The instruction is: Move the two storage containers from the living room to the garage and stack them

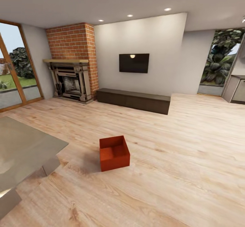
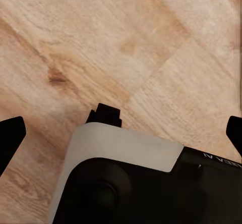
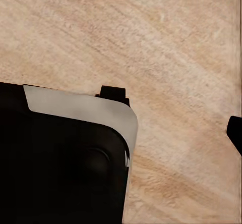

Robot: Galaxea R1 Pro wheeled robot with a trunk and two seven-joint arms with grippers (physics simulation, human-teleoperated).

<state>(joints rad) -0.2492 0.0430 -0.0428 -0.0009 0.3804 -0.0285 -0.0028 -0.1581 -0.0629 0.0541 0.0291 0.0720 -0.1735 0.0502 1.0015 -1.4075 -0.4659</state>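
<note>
While the open-topped red storage container (image 1: 114,152) sits alone on the living room's wood plank floor (image 1: 177,172), awaiting pickup, both tools hang spread wide and empty above bare planks.

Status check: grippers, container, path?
Left gripper open, empty, over wood plank floor. Right gripper: open, empty. One red-orange open-topped storage container ahead on the planks. Grey table front-left.
</note>
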